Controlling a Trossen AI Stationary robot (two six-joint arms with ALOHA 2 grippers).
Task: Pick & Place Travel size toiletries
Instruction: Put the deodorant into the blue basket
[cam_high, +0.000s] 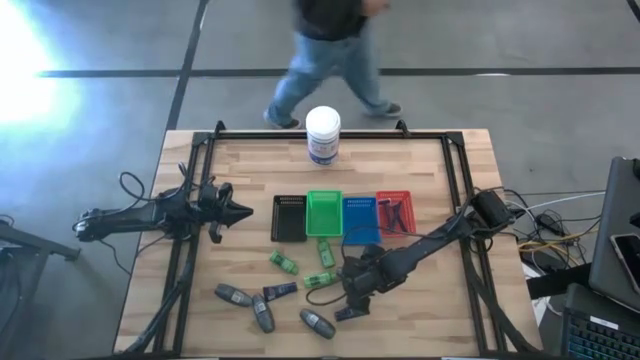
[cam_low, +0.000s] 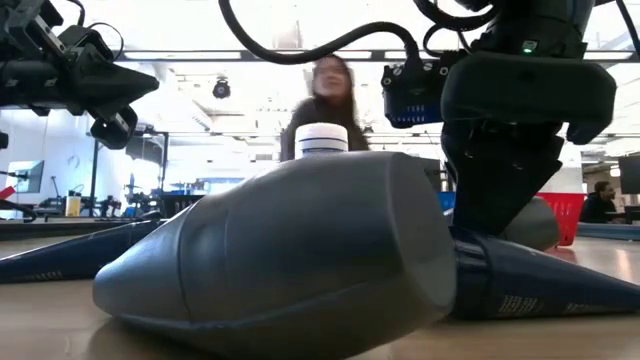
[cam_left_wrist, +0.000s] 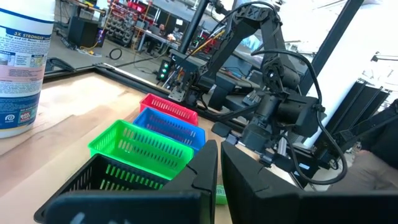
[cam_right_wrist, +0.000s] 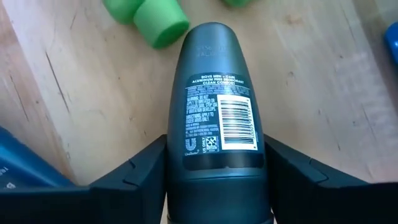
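Toiletries lie scattered on the near half of the wooden table: grey oval bottles, navy tubes and small green bottles. My right gripper is low over the table among them, shut on another grey bottle with a barcode label. That bottle is hidden under the gripper in the high view. My left gripper hovers shut at the table's left, pointing toward the trays and touching nothing. Thin black sticks lie in the red tray. My right gripper holds the grey bottle by its wider end, pinched between the two fingers on its two narrow sides. The fingers come from above, pointing down and lying along the bottle. Its label side faces up; whether it is off the wood I cannot tell.
Black, green, blue and red trays stand in a row mid-table. A white jar stands at the far edge. A person walks past behind the table. A green cap lies just ahead of the held bottle.
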